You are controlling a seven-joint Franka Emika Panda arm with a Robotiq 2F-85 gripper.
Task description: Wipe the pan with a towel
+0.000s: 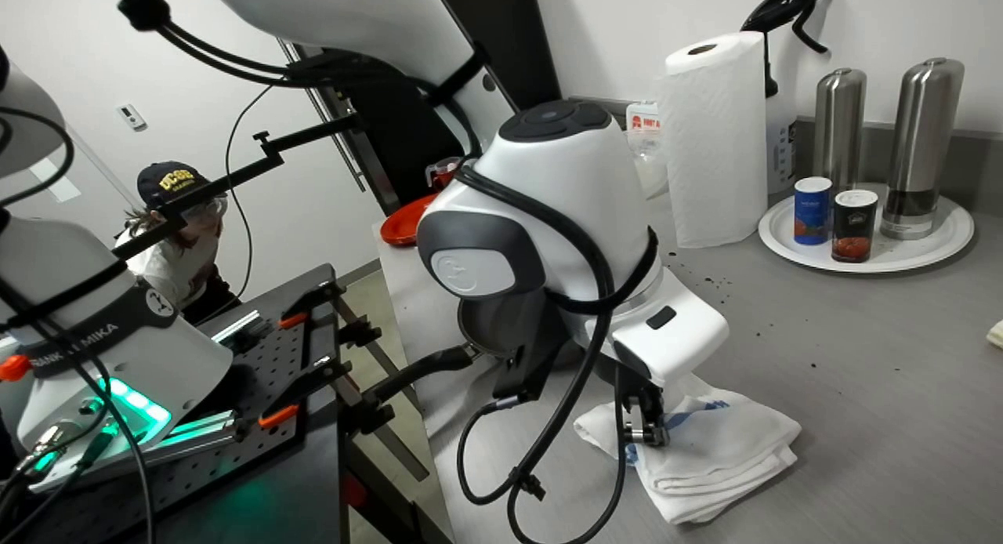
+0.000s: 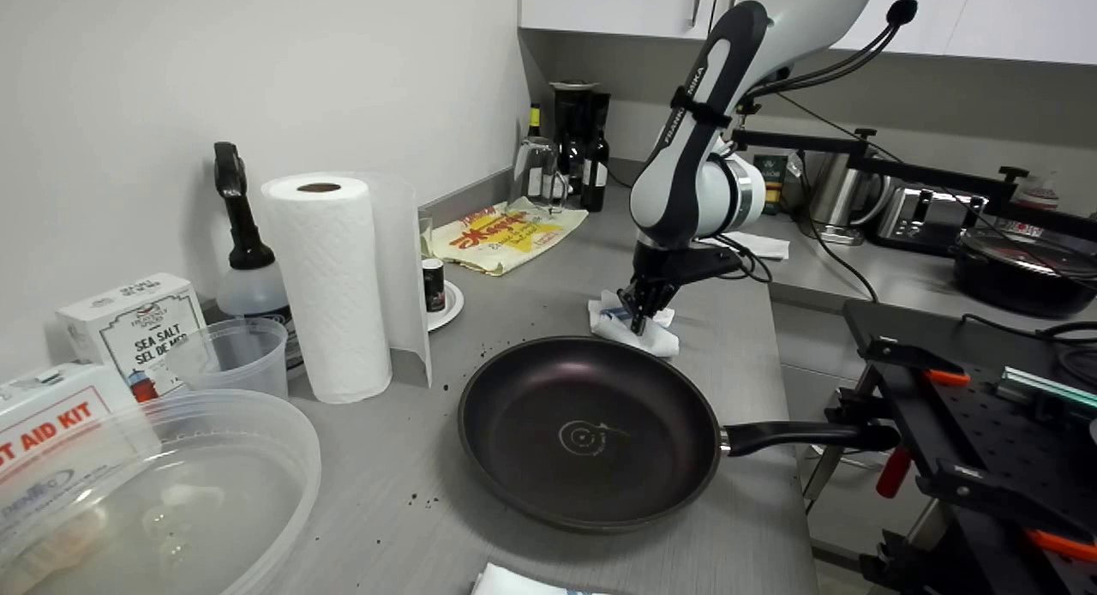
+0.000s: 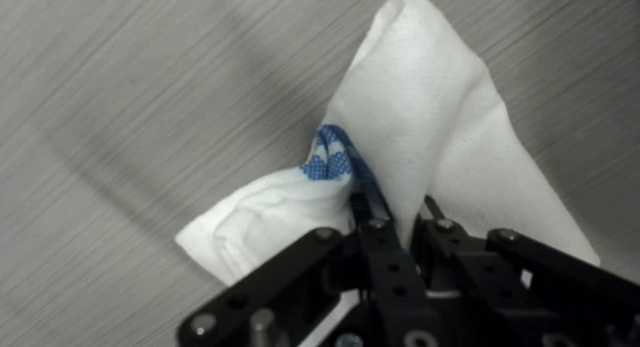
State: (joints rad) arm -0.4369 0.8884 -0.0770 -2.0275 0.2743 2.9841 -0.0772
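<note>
Wrist view: the hand (image 3: 396, 207) pinches a raised fold of the towel (image 3: 420, 82) near its blue stripe (image 3: 327, 159). Judged soft, light, unbreakable; that ridge is a sound hold, though loose layers may sag. In an exterior view, the towel lies folded on the bench (image 1: 885, 442). In an exterior view, the pan (image 2: 591, 466) stands near it, handle (image 2: 797, 435) past the bench edge; its coating is likely slick.

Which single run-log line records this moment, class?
gripper: closed on towel | towel: pinched, resting on counter | pan: on counter, towel outside it
</note>
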